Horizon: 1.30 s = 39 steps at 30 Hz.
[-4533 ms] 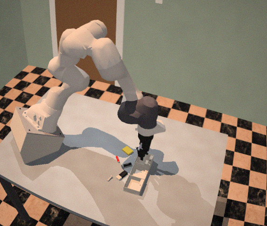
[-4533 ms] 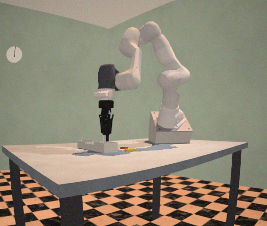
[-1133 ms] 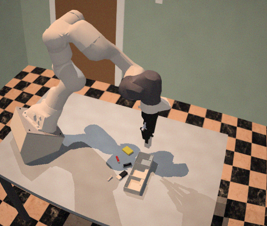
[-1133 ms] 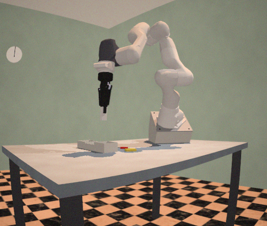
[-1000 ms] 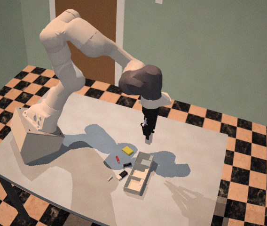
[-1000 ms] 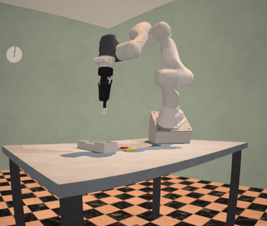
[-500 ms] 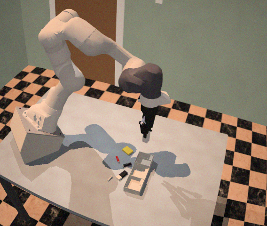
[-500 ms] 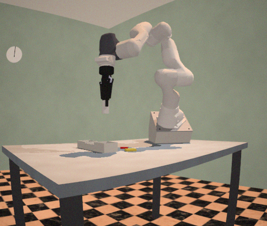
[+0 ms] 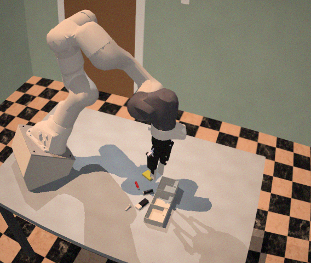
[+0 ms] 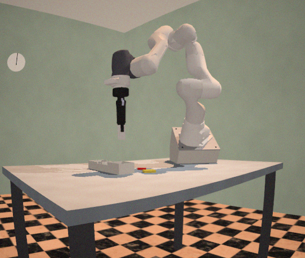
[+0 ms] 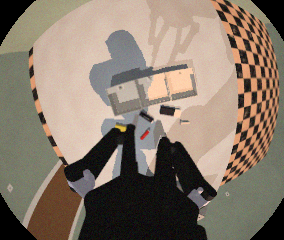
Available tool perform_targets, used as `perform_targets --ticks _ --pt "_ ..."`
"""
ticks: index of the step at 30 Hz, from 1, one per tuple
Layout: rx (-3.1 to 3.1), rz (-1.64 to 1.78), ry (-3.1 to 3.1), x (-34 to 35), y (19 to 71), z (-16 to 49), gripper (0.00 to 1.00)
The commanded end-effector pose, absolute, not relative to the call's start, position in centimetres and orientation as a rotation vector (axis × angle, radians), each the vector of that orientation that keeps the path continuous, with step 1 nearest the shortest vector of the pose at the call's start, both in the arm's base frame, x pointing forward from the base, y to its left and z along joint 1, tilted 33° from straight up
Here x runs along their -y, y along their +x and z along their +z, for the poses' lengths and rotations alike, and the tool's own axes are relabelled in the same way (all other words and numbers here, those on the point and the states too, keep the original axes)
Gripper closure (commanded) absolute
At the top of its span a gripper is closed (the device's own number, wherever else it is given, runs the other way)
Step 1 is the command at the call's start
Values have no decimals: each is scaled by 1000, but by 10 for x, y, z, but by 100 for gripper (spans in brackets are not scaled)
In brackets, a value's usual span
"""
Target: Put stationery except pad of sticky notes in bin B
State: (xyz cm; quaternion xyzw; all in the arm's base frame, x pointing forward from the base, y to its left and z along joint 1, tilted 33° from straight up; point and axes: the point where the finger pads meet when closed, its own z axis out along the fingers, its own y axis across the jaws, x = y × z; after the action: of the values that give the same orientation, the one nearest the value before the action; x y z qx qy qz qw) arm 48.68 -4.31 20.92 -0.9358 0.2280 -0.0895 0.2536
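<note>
My gripper (image 9: pixel 157 173) (image 10: pixel 121 136) (image 11: pixel 146 123) is partly open and empty, high above the table beside the bins. The yellow sticky-note pad (image 9: pixel 146 175) (image 10: pixel 149 171) (image 11: pixel 120 128) lies flat, partly hidden by a finger in the top view and the wrist view. A small red thing (image 9: pixel 137 185) (image 10: pixel 141 168) (image 11: pixel 145 134), a small black thing (image 9: pixel 148 192) (image 11: pixel 146 116), a black-and-white block (image 9: pixel 142 204) (image 11: pixel 167 110) and a small pale piece (image 9: pixel 127 207) (image 11: pixel 184 122) lie beside the bins. Three joined open bins (image 9: pixel 154 224) (image 10: pixel 126 168) stand on the table; no letters are readable.
The robot's base (image 9: pixel 45 170) (image 10: pixel 194 156) stands at one end of the table (image 9: pixel 220 170) (image 10: pixel 72 194). The bin walls and dividers stand close to the loose things. The arm's shadow falls over the pad, the red thing and the far bin.
</note>
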Motion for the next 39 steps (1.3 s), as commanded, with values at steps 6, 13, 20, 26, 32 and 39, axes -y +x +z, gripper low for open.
perform_targets --ticks 6,13,20,26,32,39 --pt "-970 -144 -2411 60 485 152 77" --pt "-1189 -43 -2311 73 478 108 77" --pt "-1349 13 -2211 73 478 108 77" --pt "-1482 55 -2118 73 478 108 77" --pt "-1569 80 -2052 73 478 109 77" --pt "-1741 130 -1904 73 479 109 77"
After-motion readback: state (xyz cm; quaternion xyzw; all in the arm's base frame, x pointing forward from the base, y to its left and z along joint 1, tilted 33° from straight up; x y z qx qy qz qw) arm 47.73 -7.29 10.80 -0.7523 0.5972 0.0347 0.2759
